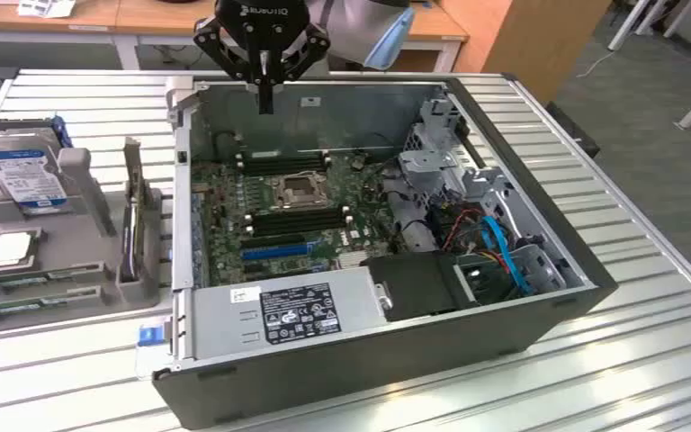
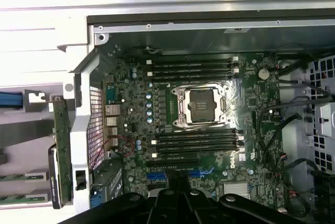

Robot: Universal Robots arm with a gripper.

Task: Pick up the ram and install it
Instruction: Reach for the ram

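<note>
Two ram sticks, narrow and green, lie flat in the near slots of the grey parts tray [image 1: 82,171], one [image 1: 36,280] just behind the other [image 1: 28,305]; their ends appear as green strips [image 2: 21,177] in the wrist view. My gripper [image 1: 266,97] hangs high over the far side of the open computer case [image 1: 538,297], fingers pressed together with nothing between them. Seen from the wrist, the gripper [image 2: 178,192] is above the motherboard [image 2: 251,103], far from the ram. Black memory slots [image 2: 193,67] flank the bare processor socket [image 2: 201,103].
The tray at the exterior view's left also holds a hard drive [image 1: 19,171], a square silver processor [image 1: 10,249] and a green board standing on edge [image 1: 133,211]. A power supply [image 1: 291,310] and cables [image 1: 496,243] fill the case's near side. Ridged metal table [image 1: 633,360] all around.
</note>
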